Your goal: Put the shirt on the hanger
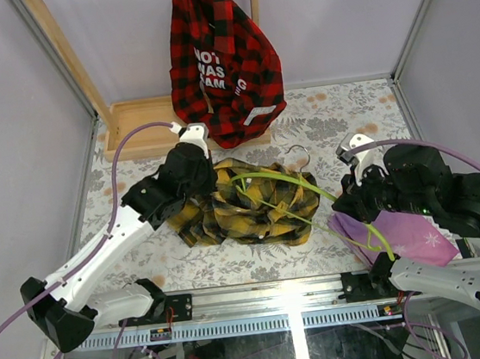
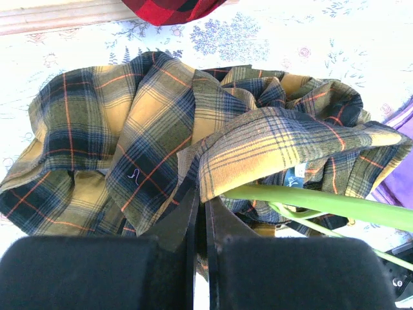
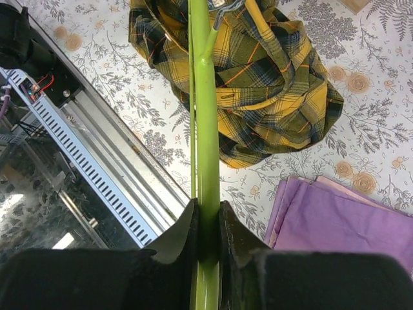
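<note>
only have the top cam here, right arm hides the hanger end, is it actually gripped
Observer: Yes. The right wrist view shows the right fingers shut on the hanger, clamping its green bar.
Operator: and the left, got cloth or not
Observer: The left wrist view shows the left fingers closed on a fold of the shirt, with the hanger's bar just beside them.

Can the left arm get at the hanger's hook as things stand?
Probably not yet: the left gripper looks shut on a fold of the shirt. The hook lies uncovered beyond the shirt; the right gripper holds the hanger by its other end.
</note>
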Motion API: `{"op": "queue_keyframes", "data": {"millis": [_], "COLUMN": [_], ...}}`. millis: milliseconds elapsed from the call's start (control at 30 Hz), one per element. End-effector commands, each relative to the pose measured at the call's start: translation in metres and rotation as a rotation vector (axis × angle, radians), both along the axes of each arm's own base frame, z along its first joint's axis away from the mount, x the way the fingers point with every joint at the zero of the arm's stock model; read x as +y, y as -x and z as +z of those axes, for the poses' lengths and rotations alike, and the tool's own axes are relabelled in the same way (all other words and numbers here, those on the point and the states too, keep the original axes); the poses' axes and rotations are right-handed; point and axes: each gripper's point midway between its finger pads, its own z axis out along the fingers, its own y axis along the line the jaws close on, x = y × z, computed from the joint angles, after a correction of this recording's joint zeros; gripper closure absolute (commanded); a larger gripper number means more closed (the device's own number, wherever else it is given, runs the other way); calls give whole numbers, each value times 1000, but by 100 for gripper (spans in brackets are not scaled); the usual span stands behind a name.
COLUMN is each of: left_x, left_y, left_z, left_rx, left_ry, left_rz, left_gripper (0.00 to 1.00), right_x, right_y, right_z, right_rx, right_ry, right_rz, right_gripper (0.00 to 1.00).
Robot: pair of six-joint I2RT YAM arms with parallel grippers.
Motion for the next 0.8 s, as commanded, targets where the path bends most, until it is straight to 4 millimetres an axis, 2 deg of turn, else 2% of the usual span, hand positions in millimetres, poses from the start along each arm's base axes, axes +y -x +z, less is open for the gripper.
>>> {"op": "queue_keyframes", "data": {"millis": [0, 200, 500, 767], "left_x": [10, -3, -35, -73], "left_y": [-4, -2, 4, 22], "left_z": [17, 49, 118, 167], "left_rx": [-47, -91, -154, -206], "left_ry": [-25, 41, 132, 195], "left_rz": [17, -47, -227, -370], "left_gripper": [100, 100, 100, 100], "right_x": [-10, 6, 49, 72], "right_y": [3, -5, -39, -50], "right_z": [16, 21, 66, 102], "right_rx": [-76, -97, -248, -373], "right_ry": [-15, -62, -243, -378], "right_rz": [14, 35, 42, 90], "right_gripper": [100, 100, 100, 100]}}
